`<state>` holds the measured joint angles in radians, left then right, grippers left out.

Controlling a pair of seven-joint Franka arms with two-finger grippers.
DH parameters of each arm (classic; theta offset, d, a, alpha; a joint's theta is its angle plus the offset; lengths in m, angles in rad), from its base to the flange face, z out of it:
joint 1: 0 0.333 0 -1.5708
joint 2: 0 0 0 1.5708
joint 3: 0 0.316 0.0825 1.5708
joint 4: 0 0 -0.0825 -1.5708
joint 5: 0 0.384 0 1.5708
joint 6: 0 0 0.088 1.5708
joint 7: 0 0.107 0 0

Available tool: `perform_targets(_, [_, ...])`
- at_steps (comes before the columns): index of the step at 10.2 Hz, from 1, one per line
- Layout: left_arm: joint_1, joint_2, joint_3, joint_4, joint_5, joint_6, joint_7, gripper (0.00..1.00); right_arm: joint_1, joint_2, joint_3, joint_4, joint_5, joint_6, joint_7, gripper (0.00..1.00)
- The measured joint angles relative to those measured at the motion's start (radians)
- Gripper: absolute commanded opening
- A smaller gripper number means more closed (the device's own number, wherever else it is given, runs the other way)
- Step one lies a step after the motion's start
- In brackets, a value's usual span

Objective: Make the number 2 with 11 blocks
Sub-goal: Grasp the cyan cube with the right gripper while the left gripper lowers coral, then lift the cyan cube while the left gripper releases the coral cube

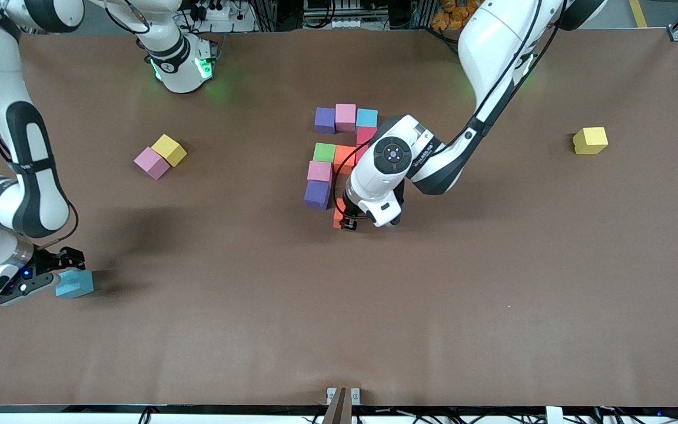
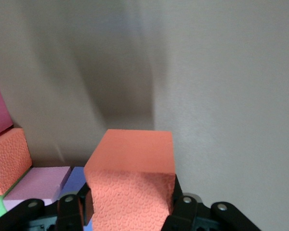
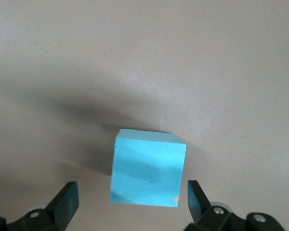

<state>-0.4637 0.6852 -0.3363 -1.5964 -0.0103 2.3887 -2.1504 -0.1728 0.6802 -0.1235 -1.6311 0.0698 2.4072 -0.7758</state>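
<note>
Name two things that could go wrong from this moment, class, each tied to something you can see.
1. The left gripper holds an orange block close beside the purple block; lowering it off line could nudge the placed row.
2. The open right gripper straddles a light blue block that sits skewed; closing might twist it.

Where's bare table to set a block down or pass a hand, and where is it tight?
Free: the wide strip of table nearer the front camera than the digit cluster; also between the cluster and the lone yellow cube. Crowded: at the cluster, where the left hand grips an orange block; and around the right hand, open at a light blue block.
</note>
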Motion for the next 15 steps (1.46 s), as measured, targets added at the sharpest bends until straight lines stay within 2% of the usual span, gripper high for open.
perform_targets(4, [-0.029,0.001,0.004,-0.042,0.009,0.016,-0.169,0.00,-0.009,0.026,0.000,0.000,0.000,0.086,-0.021,1.00])
perform_targets(7, [-0.044,0.001,0.007,-0.062,0.012,0.022,-0.203,0.00,-0.016,0.052,0.000,-0.002,0.000,0.167,-0.021,1.00])
perform_targets(10, [-0.060,0.008,0.008,-0.074,0.069,0.023,-0.210,0.00,-0.028,0.064,0.002,-0.008,0.032,0.181,-0.020,1.00])
perform_targets(13, [-0.066,0.017,0.010,-0.075,0.071,0.031,-0.210,0.00,-0.029,0.064,0.006,-0.019,0.047,0.195,-0.020,0.53])
perform_targets(15, [-0.066,0.021,0.011,-0.075,0.071,0.041,-0.210,0.00,-0.029,0.062,0.011,-0.019,0.048,0.198,-0.016,0.31])
